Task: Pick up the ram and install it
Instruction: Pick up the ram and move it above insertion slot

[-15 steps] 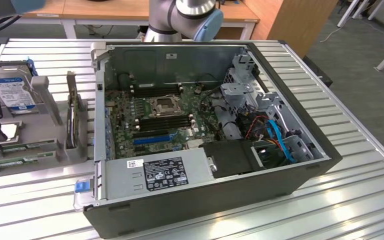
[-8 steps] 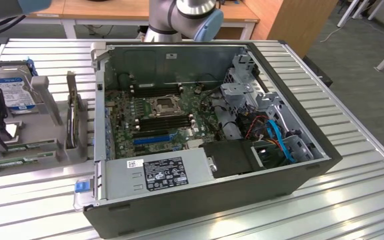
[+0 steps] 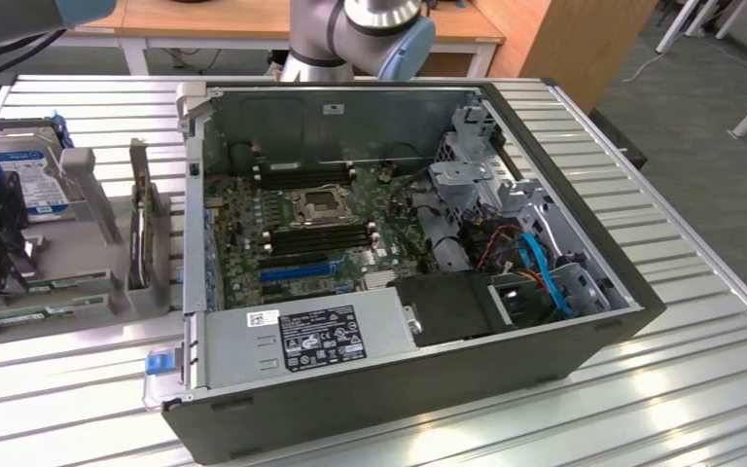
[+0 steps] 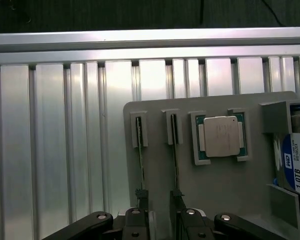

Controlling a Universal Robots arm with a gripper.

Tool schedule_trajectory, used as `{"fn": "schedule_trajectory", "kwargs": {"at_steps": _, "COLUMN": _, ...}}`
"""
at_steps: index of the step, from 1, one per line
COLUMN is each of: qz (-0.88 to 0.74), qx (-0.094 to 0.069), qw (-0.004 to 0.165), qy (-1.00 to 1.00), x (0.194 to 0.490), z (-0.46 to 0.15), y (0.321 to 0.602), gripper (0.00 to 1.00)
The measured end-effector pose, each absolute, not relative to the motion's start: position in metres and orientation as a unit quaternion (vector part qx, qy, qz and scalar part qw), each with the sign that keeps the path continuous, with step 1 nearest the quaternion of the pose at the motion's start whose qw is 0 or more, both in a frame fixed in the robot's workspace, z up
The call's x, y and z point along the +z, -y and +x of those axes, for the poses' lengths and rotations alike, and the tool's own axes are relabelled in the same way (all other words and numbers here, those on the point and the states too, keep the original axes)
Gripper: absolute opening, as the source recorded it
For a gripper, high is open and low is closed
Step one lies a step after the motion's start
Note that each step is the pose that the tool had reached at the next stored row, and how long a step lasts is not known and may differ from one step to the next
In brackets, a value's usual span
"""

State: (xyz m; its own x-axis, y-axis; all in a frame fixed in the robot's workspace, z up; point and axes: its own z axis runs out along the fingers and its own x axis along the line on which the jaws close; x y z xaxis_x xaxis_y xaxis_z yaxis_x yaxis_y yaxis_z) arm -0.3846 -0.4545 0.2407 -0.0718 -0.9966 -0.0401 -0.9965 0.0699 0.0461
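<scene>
A ribbed aluminium surface (image 4: 50, 150) carries a grey holder (image 4: 230, 185). The ram (image 4: 141, 165) stands on edge in its slot beside a second stick (image 4: 175, 165), probably so fingers can pinch its flat faces. The end effector (image 4: 159, 200) hovers released over both, grasping nothing.

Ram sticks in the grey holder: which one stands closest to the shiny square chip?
The ram stick in the slot right beside the silver processor chip. The other ram stick stands one slot farther off, nearer the grey holder's edge.
</scene>
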Motion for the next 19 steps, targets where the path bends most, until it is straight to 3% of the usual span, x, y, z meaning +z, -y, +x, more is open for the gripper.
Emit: {"fn": "schedule_trajectory", "kwargs": {"at_steps": 19, "qz": 0.681, "qx": -0.031, "qw": 0.001, "qy": 0.731, "x": 0.241, "z": -0.366, "y": 0.455, "gripper": 0.31}}
